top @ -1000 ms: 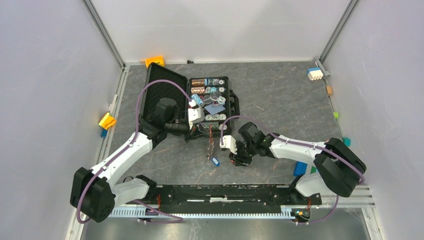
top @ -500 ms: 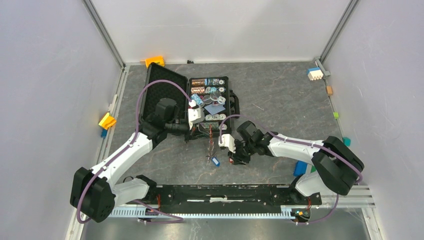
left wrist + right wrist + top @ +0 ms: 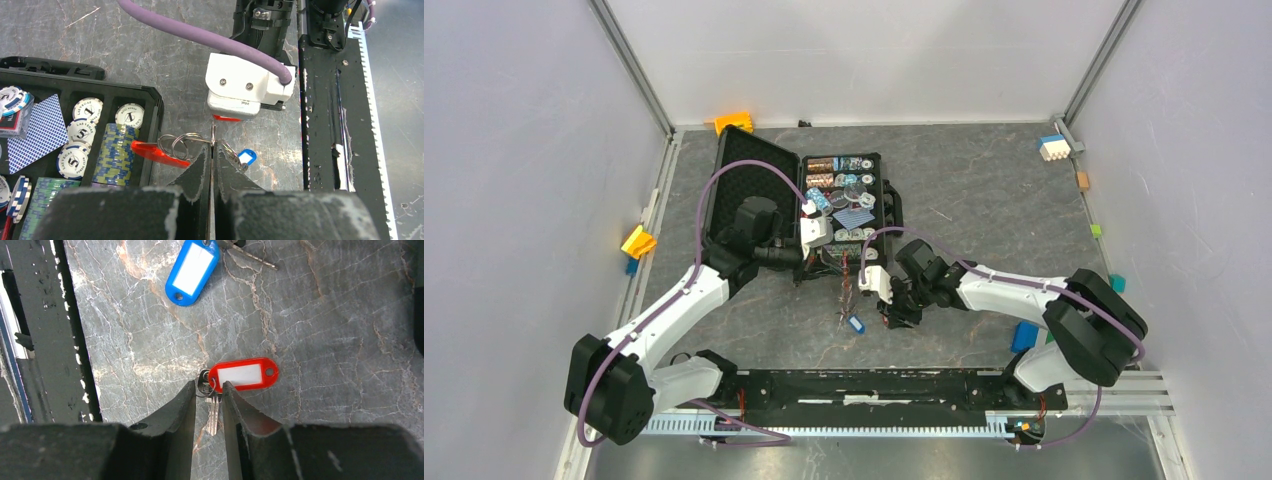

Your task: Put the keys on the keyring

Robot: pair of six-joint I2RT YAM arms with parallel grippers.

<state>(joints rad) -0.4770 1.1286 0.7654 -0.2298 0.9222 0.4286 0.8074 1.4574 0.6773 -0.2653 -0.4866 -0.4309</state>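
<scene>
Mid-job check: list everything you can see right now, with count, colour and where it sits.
keyring: one, silver rings with a long red tag, at the case's edge, held by the left fingers
blue-tagged key: one, silvery, on the table beside the keyring
red-tagged key: one, silvery, on the table between the right fingers
case: one, black, open, mid-table
poker chips: many, white and blue-yellow, in the case
playing cards: count unclear, blue-backed, in the case
small blocks: several, orange, yellow, white, blue, along the table edges
table: one, dark grey marbled
left fingers: two, black, shut on the keyring
right fingers: two, black, either side of the red-tagged key
</scene>
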